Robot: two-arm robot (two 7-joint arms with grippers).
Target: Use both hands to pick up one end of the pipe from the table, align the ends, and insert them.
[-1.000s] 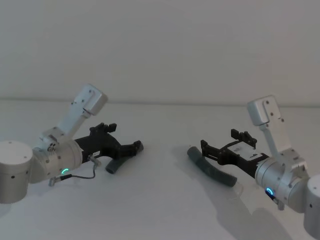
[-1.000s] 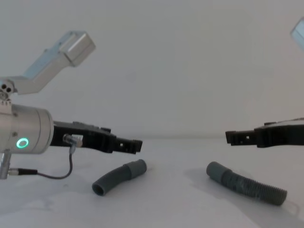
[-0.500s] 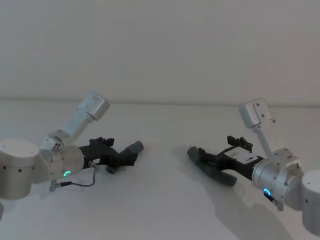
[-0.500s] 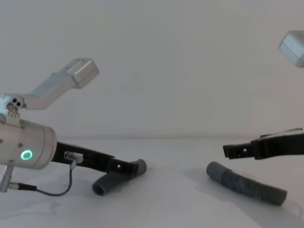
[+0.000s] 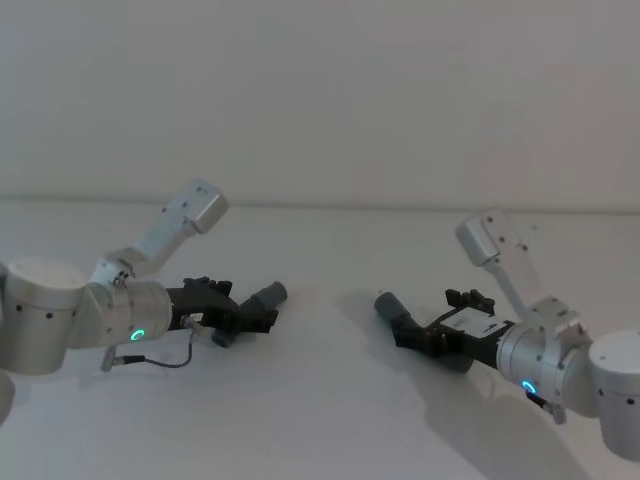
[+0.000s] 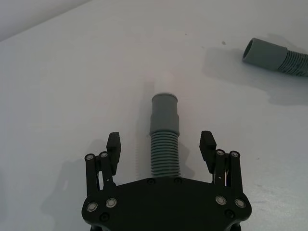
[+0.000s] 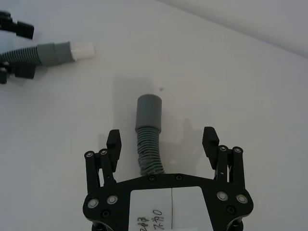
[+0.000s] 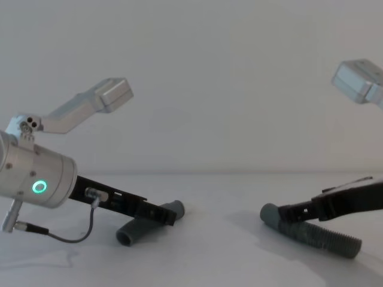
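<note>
Between wide-open jaws, left gripper straddles short hose; right gripper straddles longer hose. We judge both light, floppy; grip ribs behind cuffs.

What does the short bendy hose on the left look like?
The short hose is dark grey and looks like plastic: a ribbed, curved body, a smooth wider cuff, and a pale tip. It lies on the white table, between the left gripper's open fingers, which do not touch it.
</note>
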